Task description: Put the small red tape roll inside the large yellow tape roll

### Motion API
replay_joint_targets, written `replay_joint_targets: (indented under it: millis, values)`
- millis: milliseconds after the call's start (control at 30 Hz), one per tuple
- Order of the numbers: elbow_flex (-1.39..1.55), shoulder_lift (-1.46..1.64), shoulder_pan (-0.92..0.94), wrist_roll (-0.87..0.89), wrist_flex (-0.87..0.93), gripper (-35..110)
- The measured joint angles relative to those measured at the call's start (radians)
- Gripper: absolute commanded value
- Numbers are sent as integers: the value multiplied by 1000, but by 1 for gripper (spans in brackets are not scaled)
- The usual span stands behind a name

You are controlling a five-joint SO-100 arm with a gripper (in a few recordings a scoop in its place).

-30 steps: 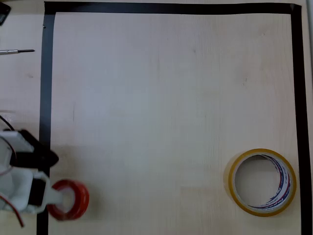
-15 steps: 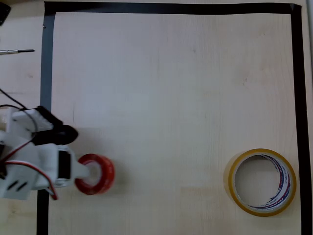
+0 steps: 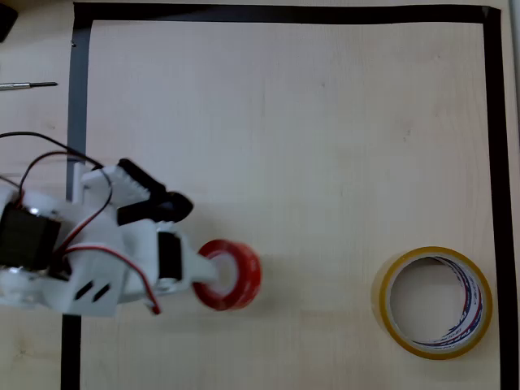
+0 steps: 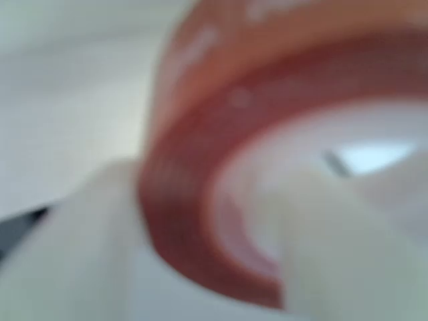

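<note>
Pale wood table (image 3: 309,146) bordered by black tape frame (image 3: 284,13). White gripper (image 3: 213,275) at lower left in the overhead view, jaws pinching the wall of the small red tape roll (image 3: 231,274); wrist view, blurred, shows a finger (image 4: 334,247) inside the roll's hole. Large yellow tape roll (image 3: 388,313) lies flat at lower right, well apart

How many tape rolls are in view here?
2: the small red tape roll held in the tool at lower left; the large yellow tape roll lies flat, lower right.
</note>
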Motion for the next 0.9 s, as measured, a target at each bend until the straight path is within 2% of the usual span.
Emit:
replay_joint_targets:
  millis: [900]
  values:
    - [-436, -390, -60, 58, -81, 0]
